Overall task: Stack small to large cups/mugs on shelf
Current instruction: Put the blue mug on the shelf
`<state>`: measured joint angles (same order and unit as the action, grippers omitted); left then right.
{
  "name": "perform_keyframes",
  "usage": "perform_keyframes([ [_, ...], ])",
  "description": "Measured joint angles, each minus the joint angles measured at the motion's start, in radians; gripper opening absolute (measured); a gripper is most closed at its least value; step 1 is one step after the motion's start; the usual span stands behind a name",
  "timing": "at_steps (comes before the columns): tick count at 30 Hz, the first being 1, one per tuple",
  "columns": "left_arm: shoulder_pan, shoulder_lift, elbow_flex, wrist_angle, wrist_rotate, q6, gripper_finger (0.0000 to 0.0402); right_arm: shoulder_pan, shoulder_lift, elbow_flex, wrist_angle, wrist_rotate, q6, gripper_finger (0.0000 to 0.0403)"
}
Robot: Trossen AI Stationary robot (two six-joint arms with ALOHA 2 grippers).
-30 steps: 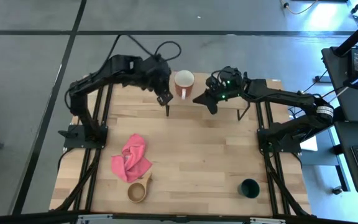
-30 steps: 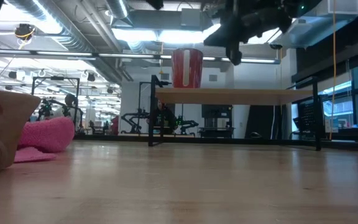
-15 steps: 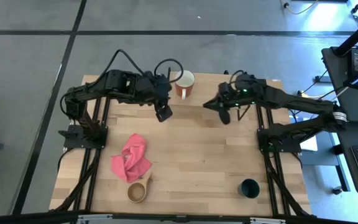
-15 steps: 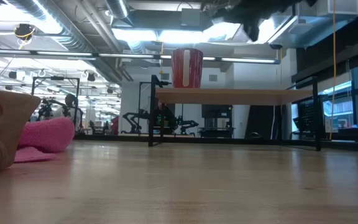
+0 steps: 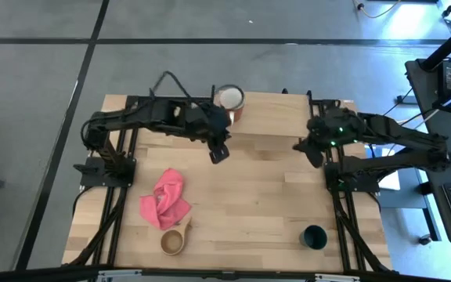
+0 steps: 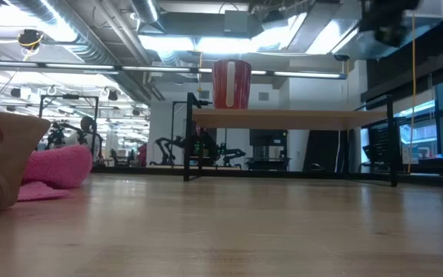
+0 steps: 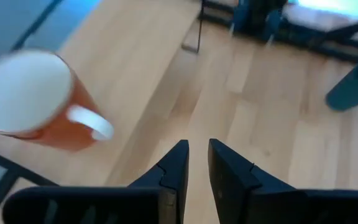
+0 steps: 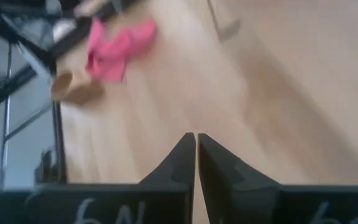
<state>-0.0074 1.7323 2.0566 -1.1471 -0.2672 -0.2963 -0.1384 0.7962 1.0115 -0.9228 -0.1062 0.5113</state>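
The red mug (image 5: 229,99) with a white inside stands upright on the shelf (image 5: 276,113) at the table's far edge; it also shows in the low view (image 6: 231,85) and the left wrist view (image 7: 36,102). My left gripper (image 5: 219,153) hovers just near-side of the mug, empty, its fingers almost together (image 7: 196,146). My right gripper (image 5: 313,153) is shut and empty (image 8: 195,137), above the table by the shelf's right end. The dark green cup (image 5: 314,236) stands at the near right. The tan wooden cup (image 5: 174,241) sits at the near left.
A pink cloth (image 5: 165,200) lies crumpled beside the wooden cup, on its far side. The shelf's thin black legs (image 6: 188,142) stand on the tabletop. Bare tabletop (image 5: 257,196) lies between the shelf and the near cups.
My left gripper has drawn back from beside the red mug toward the near edge and a little right. My right gripper has swung away from the shelf's middle toward the table's right edge and somewhat nearer. The mug has stayed upright on the shelf.
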Motion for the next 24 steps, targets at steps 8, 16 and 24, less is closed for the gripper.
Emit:
perform_keyframes([
  [8,-0.017,-0.067,-0.245,0.158,0.049,-0.069,0.0055,0.13,-0.085,0.0,-0.33,0.029,0.201,0.0021],
  [16,-0.029,-0.27,-0.585,0.556,0.181,-0.114,0.0055,0.163,-0.095,0.0,-0.473,0.068,0.367,0.0021],
  [24,-0.038,-0.58,-0.932,0.693,0.185,-0.248,0.0055,0.206,-0.047,0.0,-0.468,-0.032,0.5,0.0021],
])
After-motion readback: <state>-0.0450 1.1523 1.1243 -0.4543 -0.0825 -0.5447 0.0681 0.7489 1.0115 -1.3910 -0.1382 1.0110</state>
